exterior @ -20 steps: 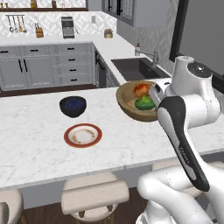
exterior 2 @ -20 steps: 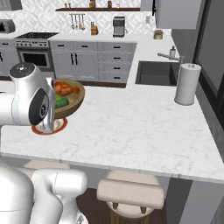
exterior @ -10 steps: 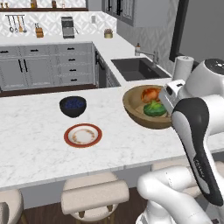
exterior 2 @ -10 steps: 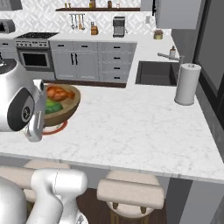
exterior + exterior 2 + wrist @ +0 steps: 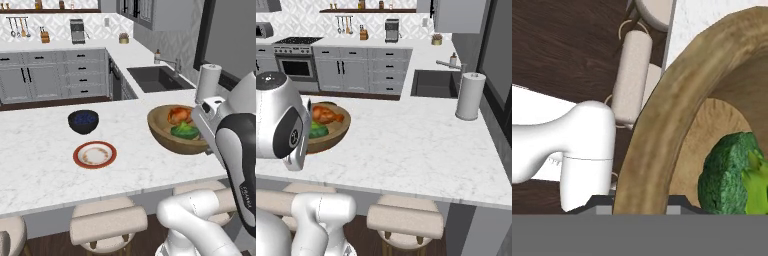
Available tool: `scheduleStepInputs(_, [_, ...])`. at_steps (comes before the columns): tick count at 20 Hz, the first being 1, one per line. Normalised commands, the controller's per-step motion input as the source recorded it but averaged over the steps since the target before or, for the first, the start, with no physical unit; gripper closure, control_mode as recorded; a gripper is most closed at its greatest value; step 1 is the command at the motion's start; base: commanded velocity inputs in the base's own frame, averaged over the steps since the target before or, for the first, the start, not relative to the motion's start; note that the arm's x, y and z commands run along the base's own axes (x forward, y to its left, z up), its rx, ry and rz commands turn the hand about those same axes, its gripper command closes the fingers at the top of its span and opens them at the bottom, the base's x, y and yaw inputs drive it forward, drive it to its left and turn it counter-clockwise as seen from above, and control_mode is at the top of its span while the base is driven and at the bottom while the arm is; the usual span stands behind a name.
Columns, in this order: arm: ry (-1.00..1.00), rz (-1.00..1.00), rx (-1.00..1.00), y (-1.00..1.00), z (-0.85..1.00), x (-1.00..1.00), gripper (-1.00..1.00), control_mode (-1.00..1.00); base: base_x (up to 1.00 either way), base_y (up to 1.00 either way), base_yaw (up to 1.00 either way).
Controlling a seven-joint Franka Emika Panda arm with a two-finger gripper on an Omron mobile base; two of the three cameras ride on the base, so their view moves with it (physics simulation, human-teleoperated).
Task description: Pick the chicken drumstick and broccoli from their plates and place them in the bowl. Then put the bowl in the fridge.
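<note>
The wide wooden bowl (image 5: 170, 135) is held up, tilted, near the counter's front right edge, with my gripper (image 5: 639, 204) shut on its near rim. Inside lie the orange-brown chicken drumstick (image 5: 177, 115) and the green broccoli (image 5: 185, 131). From the right base view the bowl (image 5: 336, 132) shows beside my arm, with the chicken drumstick (image 5: 326, 115) and the broccoli (image 5: 317, 132) in it. Up close, the bowl's rim (image 5: 662, 130) crosses the hand view with the broccoli (image 5: 732, 175) inside it. A white plate with a red rim (image 5: 95, 154) lies bare on the counter. The fridge is out of view.
A small dark glossy bowl (image 5: 83, 121) stands behind the red-rimmed plate. A paper towel roll (image 5: 207, 82) stands at the right by the sink (image 5: 159, 79). Padded stools (image 5: 107, 225) line the counter's front edge below. Grey cabinets and a stove (image 5: 291, 55) run along the back wall.
The bowl, held in my gripper, has moved to the right and nearer the counter's front edge, with the drumstick and broccoli still inside. Plate and dark bowl have stayed put.
</note>
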Motion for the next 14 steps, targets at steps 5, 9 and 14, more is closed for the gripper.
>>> scheduleStepInputs(5, [0.0, 0.0, 0.0, 0.0, 0.0, 0.0, 1.0, -1.0, 0.0, 0.0, 0.0])
scheduleStepInputs(9, [0.0, 0.0, 0.0, 0.0, 0.0, 0.0, 1.0, -1.0, 0.0, 0.0, 0.0])
scheduleStepInputs(14, [0.0, 0.0, 0.0, 0.0, 0.0, -0.02, 1.0, 1.0, -0.42, 0.0, 0.0])
